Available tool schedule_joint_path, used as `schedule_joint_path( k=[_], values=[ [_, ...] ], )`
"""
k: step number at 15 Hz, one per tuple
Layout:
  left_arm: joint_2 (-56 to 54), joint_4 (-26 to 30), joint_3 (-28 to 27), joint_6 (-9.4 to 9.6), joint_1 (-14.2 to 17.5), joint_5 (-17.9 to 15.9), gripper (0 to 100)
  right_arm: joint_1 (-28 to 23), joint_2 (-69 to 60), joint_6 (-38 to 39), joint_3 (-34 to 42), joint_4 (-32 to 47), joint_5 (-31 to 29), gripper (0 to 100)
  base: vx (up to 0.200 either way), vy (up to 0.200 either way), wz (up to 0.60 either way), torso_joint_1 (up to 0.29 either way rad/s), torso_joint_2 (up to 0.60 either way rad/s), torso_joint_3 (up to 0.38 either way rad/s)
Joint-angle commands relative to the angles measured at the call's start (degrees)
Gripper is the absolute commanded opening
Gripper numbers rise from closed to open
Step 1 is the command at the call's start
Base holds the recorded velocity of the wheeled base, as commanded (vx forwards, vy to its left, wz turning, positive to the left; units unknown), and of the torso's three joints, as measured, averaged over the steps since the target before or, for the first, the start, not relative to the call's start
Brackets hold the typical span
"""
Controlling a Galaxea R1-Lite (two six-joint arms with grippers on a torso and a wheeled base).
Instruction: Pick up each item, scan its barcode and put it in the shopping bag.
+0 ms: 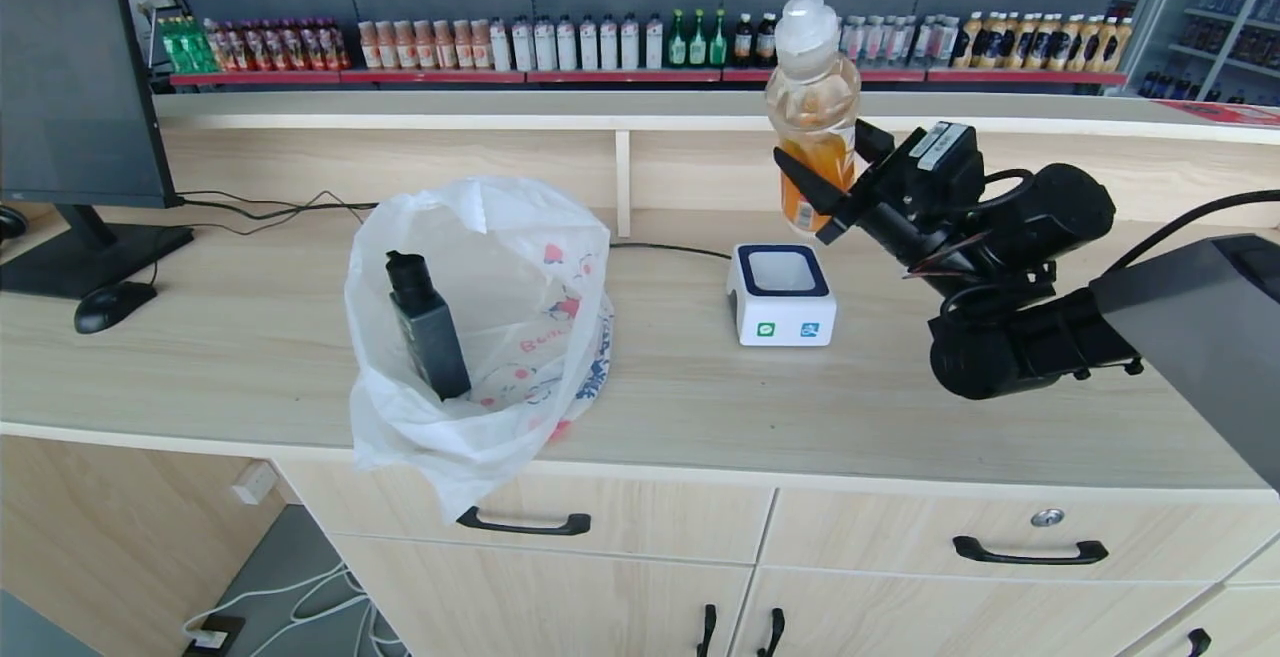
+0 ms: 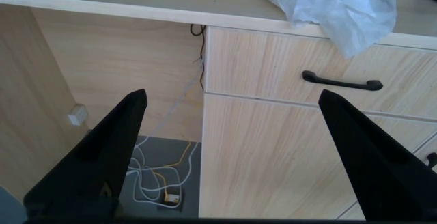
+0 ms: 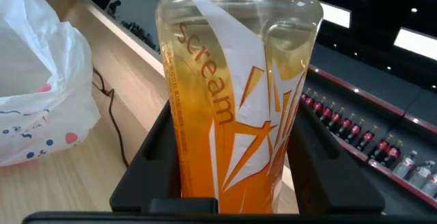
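My right gripper (image 1: 822, 187) is shut on an orange drink bottle (image 1: 813, 127), held upright above and just behind the white barcode scanner (image 1: 781, 294) on the counter. The right wrist view has the bottle (image 3: 235, 108) clamped between the black fingers (image 3: 153, 152). A white plastic shopping bag (image 1: 480, 317) stands open at the counter's front left, with a dark bottle (image 1: 427, 329) inside it. My left gripper (image 2: 232, 156) hangs open at about the counter's height, in front of the drawers, with nothing between its fingers; the bag's hanging edge (image 2: 334, 5) is ahead of it.
A monitor (image 1: 70, 87) and a mouse (image 1: 112, 305) sit at the counter's far left, with cables running along the back. Part of my right arm is at the right edge. Drawers with black handles (image 1: 524, 523) lie below the counter.
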Motion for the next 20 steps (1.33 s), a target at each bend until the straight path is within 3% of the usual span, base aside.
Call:
schedule_joint_path(
  k=[1,5,9,12,16,20],
  values=[
    [0.06,-0.04,0.00,-0.02,0.00,0.01,100,0.17,-2.11,1.95,0.21,-0.06,-3.09,0,0.000,0.000,0.00,0.000,0.00,0.000],
    [0.06,-0.04,0.00,-0.11,0.00,0.01,100,0.70,-7.38,7.92,5.13,-0.06,-11.97,0,0.000,0.000,0.00,0.000,0.00,0.000],
    [0.06,-0.04,0.00,-0.11,0.00,0.01,100,3.25,-16.79,12.32,25.26,-0.06,-26.29,0,0.000,0.000,0.00,0.000,0.00,0.000],
    [0.06,-0.04,0.00,-0.11,0.00,0.01,100,7.12,-18.81,14.43,27.19,-0.06,-27.53,0,0.000,0.000,0.00,0.000,0.00,0.000],
    [0.06,-0.04,0.00,-0.11,0.00,0.01,100,7.64,-19.51,14.60,28.34,-0.06,-28.23,0,-0.200,0.000,0.00,0.005,0.00,-0.001],
    [0.06,-0.04,0.00,-0.20,0.00,0.01,100,7.64,-22.24,16.80,34.75,-0.06,-28.40,0,0.000,0.050,0.00,-0.003,0.00,0.004]
  ],
)
